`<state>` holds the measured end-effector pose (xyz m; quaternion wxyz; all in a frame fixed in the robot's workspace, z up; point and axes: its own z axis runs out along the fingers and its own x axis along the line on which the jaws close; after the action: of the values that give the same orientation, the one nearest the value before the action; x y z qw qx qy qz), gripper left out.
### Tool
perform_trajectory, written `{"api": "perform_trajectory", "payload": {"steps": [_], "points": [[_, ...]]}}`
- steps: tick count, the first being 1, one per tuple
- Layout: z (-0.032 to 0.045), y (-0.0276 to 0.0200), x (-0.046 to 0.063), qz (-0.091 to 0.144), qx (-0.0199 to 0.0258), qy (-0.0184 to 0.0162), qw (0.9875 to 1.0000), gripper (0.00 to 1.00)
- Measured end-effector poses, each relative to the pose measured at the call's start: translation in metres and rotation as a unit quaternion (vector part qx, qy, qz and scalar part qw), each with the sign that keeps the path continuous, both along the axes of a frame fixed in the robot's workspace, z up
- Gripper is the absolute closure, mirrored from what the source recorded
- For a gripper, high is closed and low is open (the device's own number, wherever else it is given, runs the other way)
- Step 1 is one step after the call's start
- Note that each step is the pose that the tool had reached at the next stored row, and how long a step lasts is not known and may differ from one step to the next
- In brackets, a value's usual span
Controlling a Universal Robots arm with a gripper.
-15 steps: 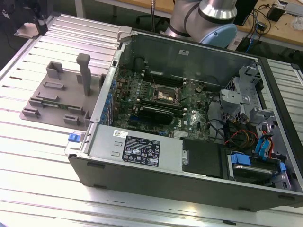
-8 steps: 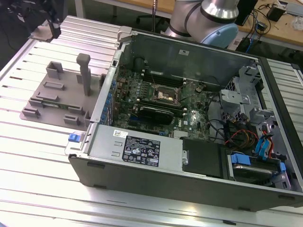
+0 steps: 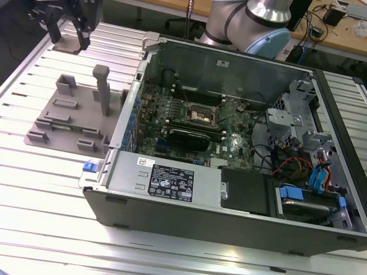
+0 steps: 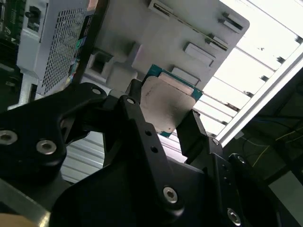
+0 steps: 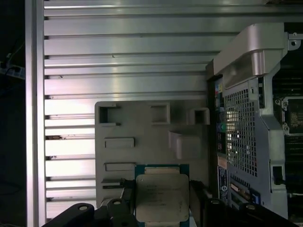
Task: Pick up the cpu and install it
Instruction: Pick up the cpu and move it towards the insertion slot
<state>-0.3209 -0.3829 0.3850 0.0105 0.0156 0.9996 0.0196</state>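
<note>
Slatted aluminium table bearing an open computer case. The cpu is shown clamped edgewise by the gripper, apparently held just above the grey fixture plate. Pick-up is judged done, installation not; seating in the socket calls for square alignment.

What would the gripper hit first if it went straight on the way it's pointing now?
Most likely the grey fixture tray on the slatted table: in the first wrist view it lies straight behind the cpu held between the fingers. Depth is unclear.
</note>
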Motion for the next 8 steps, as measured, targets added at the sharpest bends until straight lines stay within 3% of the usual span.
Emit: {"api": "perform_trajectory", "payload": {"steps": [8], "points": [[0.0, -0.0002, 0.041, 0.0, 0.0, 0.0018, 1.0, 0.45]]}}
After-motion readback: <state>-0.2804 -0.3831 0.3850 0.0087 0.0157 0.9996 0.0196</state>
